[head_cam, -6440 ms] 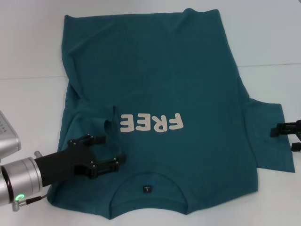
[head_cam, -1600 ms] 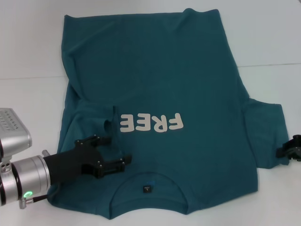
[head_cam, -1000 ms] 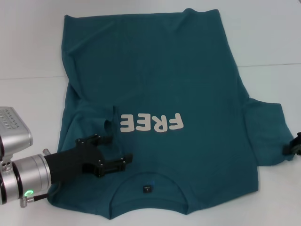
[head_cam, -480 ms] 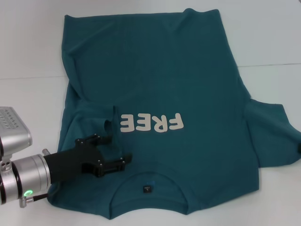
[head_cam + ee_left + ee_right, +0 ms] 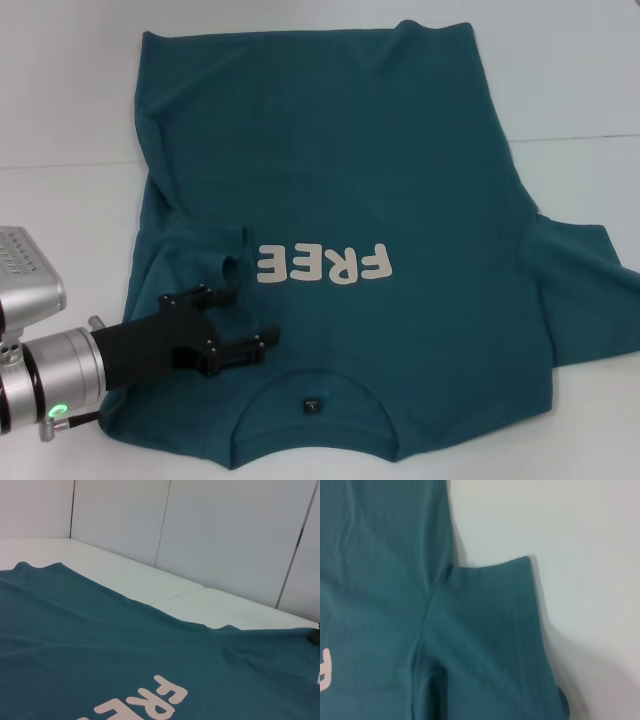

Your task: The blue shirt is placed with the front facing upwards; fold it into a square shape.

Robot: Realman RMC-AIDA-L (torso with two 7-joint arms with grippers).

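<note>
Blue shirt [image 5: 340, 180] lies flat on the white table [image 5: 580, 80], front up, "FREE" lettering [image 5: 322, 262] showing, collar nearest the robot. Left gripper [image 5: 235, 320] rests over the folded-in left sleeve, fingers spread apart, grasping nothing.

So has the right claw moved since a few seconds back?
Yes. It slid off toward the robot's right, pulling the blue shirt's right sleeve along, and is now out of the head view.
</note>
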